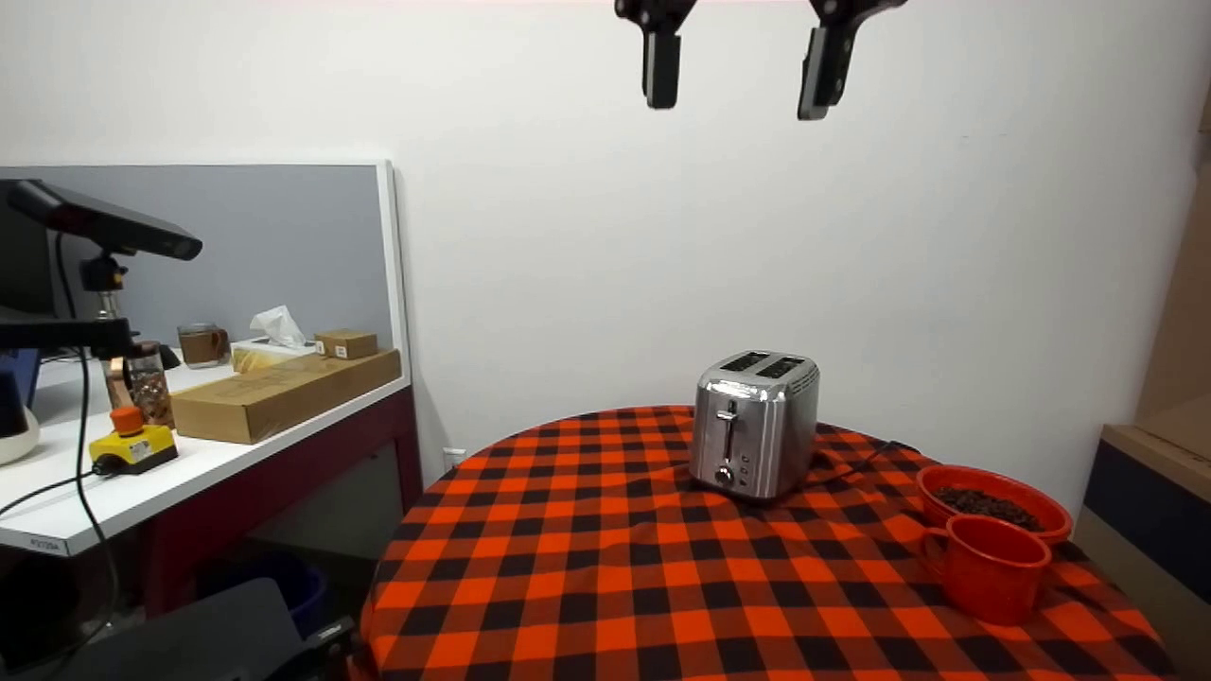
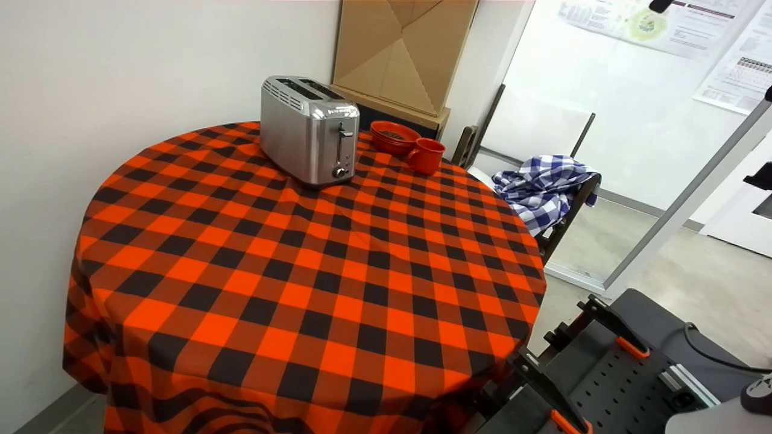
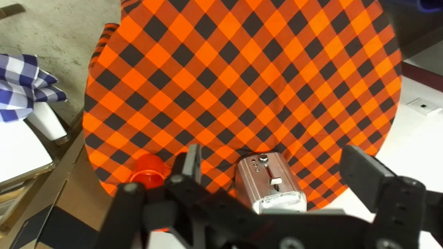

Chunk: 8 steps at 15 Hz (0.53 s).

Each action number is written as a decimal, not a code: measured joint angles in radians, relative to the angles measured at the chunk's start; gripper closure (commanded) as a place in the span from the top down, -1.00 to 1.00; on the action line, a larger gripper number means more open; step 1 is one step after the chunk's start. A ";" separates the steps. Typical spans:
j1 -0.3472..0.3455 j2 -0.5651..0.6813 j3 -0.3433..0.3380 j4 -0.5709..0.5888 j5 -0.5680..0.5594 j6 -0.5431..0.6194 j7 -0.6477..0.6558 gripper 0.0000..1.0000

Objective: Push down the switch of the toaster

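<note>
one gripper (image 1: 744,90) is hanging much higher than the checked table (image 1: 605,567), spread wide on nothing, while the toaster (image 1: 757,435) is standing well below it toward that table's far edge, its lever (image 1: 726,415) facing the gripper and the lever's slot (image 1: 728,446) running upright.

Fingers (image 1: 664,72) apart above, toaster (image 1: 754,430) on plaid tablecloth (image 1: 587,558)

Partly seen: gripper (image 1: 737,111), toaster (image 3: 262,185), red bowl (image 1: 1022,487), poster (image 2: 648,24).
Gripper cut by the upper edge in an exterior view, partly blurred in the wrist view; toaster partly hidden there behind it; red bowl overlapped by red mug (image 1: 998,572) in an exterior view; poster cropped above, print too small to read.
</note>
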 measured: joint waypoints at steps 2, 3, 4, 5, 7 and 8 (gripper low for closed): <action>0.013 0.054 0.046 0.017 0.003 0.050 0.027 1.00; 0.023 0.082 0.068 0.030 0.005 0.068 0.039 1.00; 0.033 0.108 0.087 0.045 0.007 0.083 0.046 1.00; 0.042 0.132 0.105 0.061 0.008 0.094 0.056 1.00; 0.057 0.177 0.135 0.094 0.012 0.119 0.066 1.00; 0.065 0.200 0.146 0.112 0.016 0.131 0.067 1.00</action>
